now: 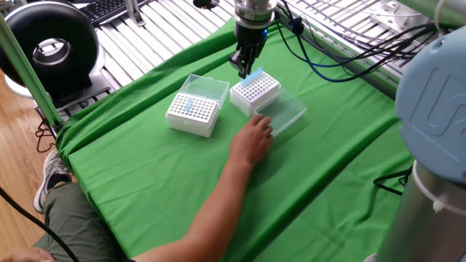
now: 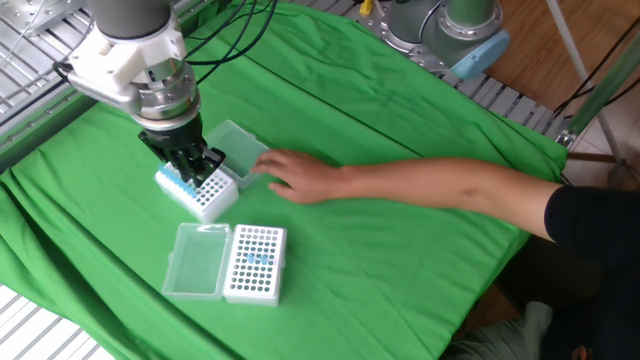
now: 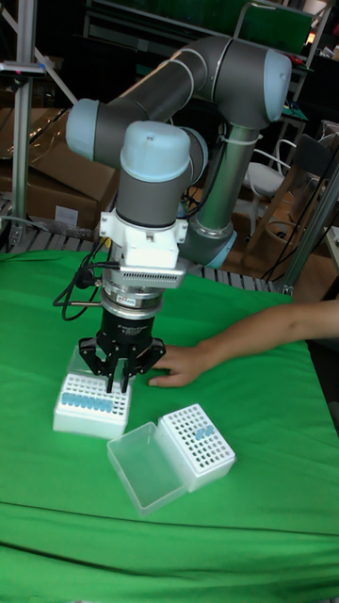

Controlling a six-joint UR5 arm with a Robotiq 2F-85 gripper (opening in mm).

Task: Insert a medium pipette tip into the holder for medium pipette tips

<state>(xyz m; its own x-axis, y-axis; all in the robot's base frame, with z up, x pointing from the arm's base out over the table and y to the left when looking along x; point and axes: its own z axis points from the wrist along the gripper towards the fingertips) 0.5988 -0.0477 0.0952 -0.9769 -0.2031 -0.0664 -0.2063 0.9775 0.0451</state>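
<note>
Right now your green cloth covers the table, and a person's arm reaches in with the hand resting at the clear lid of one tip box. At about nine o'clock from that box in one fixed view sits a second tip box, well apart from the hand. Your gripper hovers right over the blue tips in the first box, fingers drawn close; whether it holds a tip you cannot tell.
</note>
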